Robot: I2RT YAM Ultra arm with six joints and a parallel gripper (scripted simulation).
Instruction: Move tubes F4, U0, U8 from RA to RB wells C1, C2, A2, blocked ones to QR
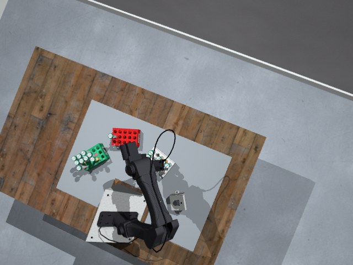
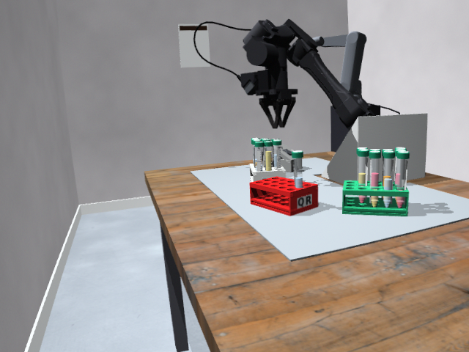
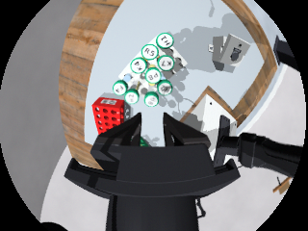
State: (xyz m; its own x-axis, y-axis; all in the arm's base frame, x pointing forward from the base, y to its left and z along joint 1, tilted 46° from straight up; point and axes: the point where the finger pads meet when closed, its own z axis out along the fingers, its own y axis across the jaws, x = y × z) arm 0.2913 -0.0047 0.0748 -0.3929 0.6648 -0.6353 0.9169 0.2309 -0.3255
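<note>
My gripper [image 2: 278, 122] [image 3: 152, 115] hangs high above the mat, between the red rack and the white rack. Its fingers stand a little apart with nothing between them. The white rack RB [image 2: 261, 174] [image 1: 170, 168] holds several green-capped tubes [image 2: 268, 155] [image 3: 153, 75]. In the wrist view I read the caps TH, R5, K4, K7 and P8. The arm hides part of this rack in the top view. The green rack RA [image 1: 99, 155] [image 2: 374, 201] holds several tubes. The red rack QR [image 1: 125, 136] [image 2: 278, 196] [image 3: 108, 115] holds one tube [image 1: 110, 136] [image 2: 297, 166] at a corner.
The grey DONE button box [image 1: 178, 201] [image 3: 233, 49] stands on the bench mat [image 1: 199, 159] [image 2: 322, 231] to the right of the white rack. The arm's white base plate [image 1: 113, 205] lies at the table's near edge. A grey upright panel [image 2: 392, 140] stands behind the green rack.
</note>
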